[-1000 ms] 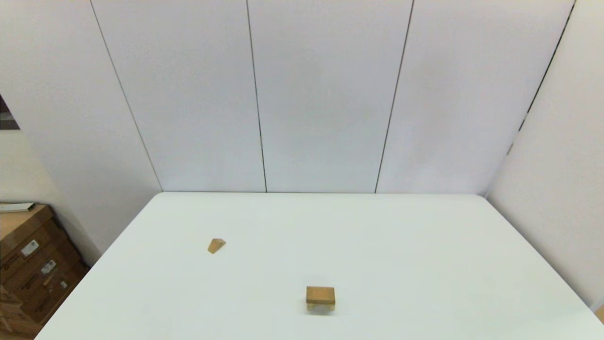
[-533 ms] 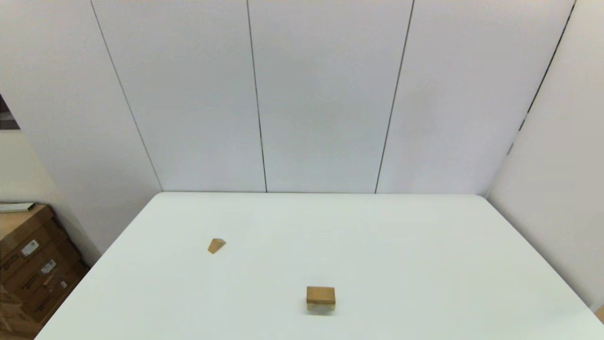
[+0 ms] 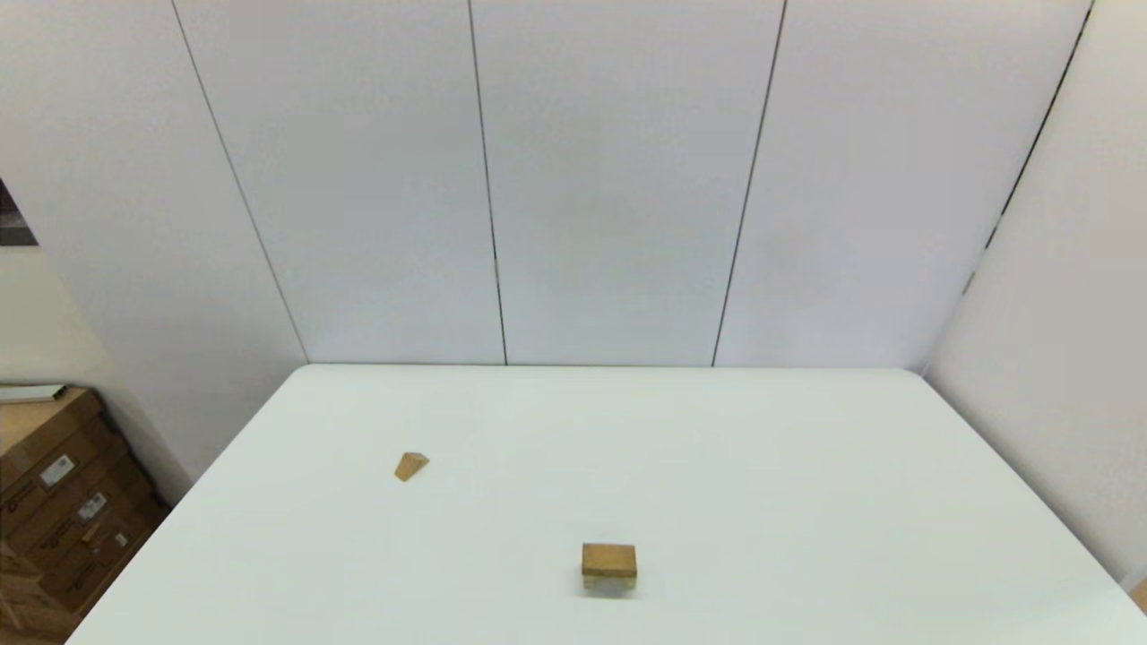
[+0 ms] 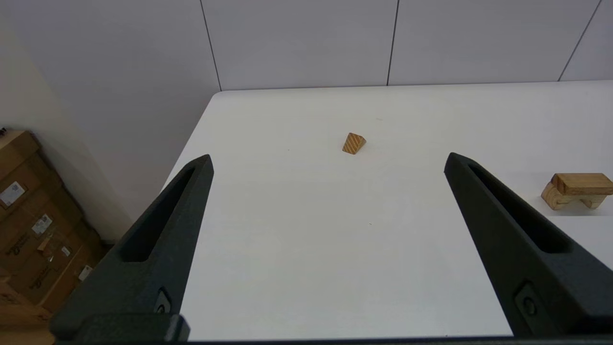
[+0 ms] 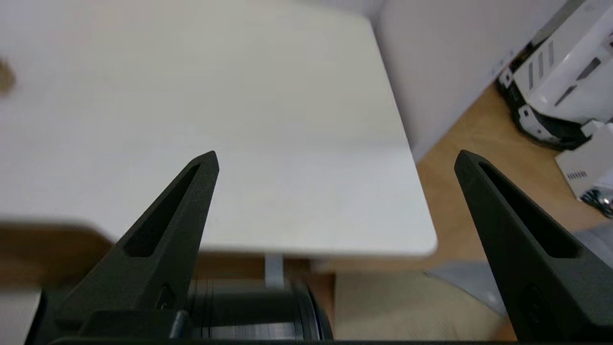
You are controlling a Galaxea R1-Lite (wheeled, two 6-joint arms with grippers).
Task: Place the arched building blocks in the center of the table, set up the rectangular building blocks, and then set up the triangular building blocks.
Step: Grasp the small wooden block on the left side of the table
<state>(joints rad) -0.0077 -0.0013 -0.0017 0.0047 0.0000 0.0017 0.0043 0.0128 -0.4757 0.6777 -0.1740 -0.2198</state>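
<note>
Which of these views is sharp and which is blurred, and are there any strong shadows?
Head view: sharp, even light, only a faint shadow under the stacked blocks. Left wrist view: crisp, grain visible on the triangular block, left hand open. Right wrist view: soft and smeared, table edge blurry, right hand open.

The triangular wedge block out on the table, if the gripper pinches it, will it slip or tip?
The triangular building block looks like rigid wood, so probably stiff and light. Its sloped faces may squirt out of a pinch. Lying on a flat face, it seems unlikely to roll.
</note>
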